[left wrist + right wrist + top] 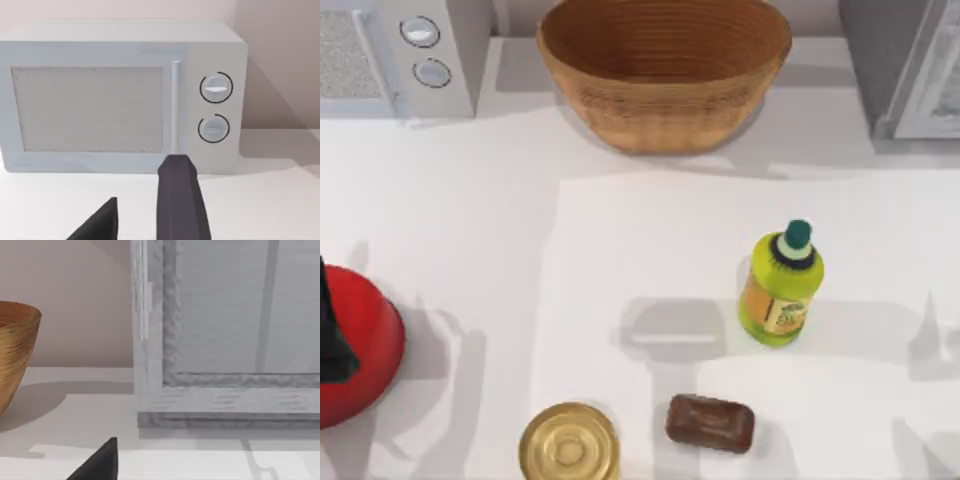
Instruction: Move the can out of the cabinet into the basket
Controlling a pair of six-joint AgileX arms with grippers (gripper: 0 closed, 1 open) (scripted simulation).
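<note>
No words, numbers or brand names can be read anywhere. The green bottle carries an orange label, but its print is too small to make out. The two knobs on the microwave bear no readable markings.

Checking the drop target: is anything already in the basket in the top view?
No, the basket shows just its bare woven inside, with nothing lying in it.

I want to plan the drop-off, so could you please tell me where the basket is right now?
In the top view the basket stands at the back centre of the table, between the white appliance on the left and the cabinet on the right.
</note>
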